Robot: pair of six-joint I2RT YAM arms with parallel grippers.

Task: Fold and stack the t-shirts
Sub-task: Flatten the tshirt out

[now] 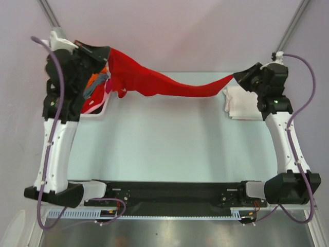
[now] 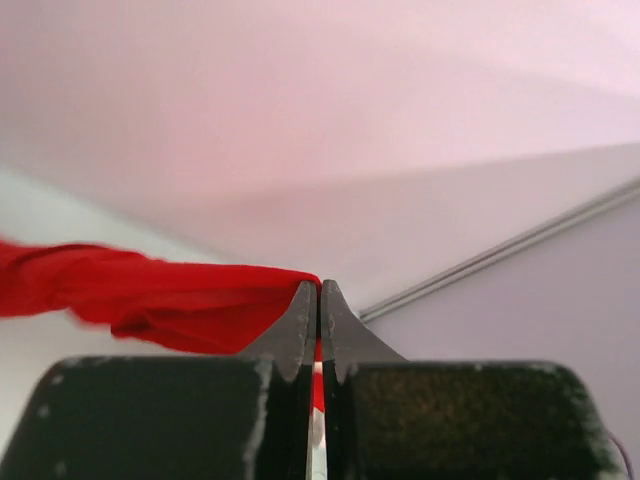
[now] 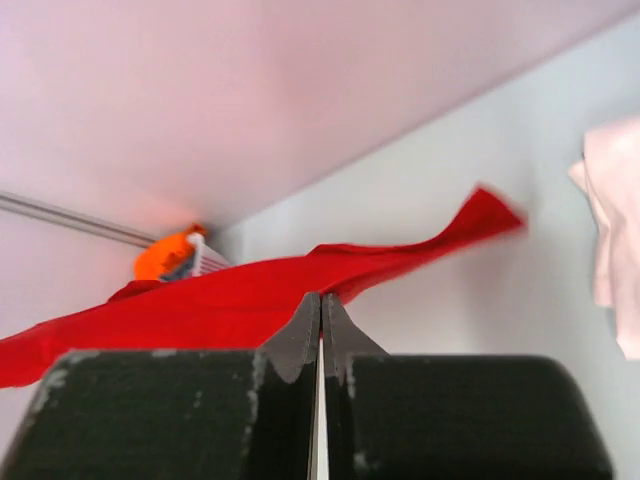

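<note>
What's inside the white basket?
The white basket holds orange cloth, grey cloth and pink trim. The left arm and the red t-shirt cover the rest.

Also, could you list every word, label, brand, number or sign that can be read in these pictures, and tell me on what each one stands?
None: no readable text in any view.
Red t-shirt, held stretched between the left gripper and the right gripper: plain, no print or visible label.
Folded white t-shirt: plain.
Basket and the clothes in it: no writing visible.
Arms and base rail: no marking clear enough to read.
</note>
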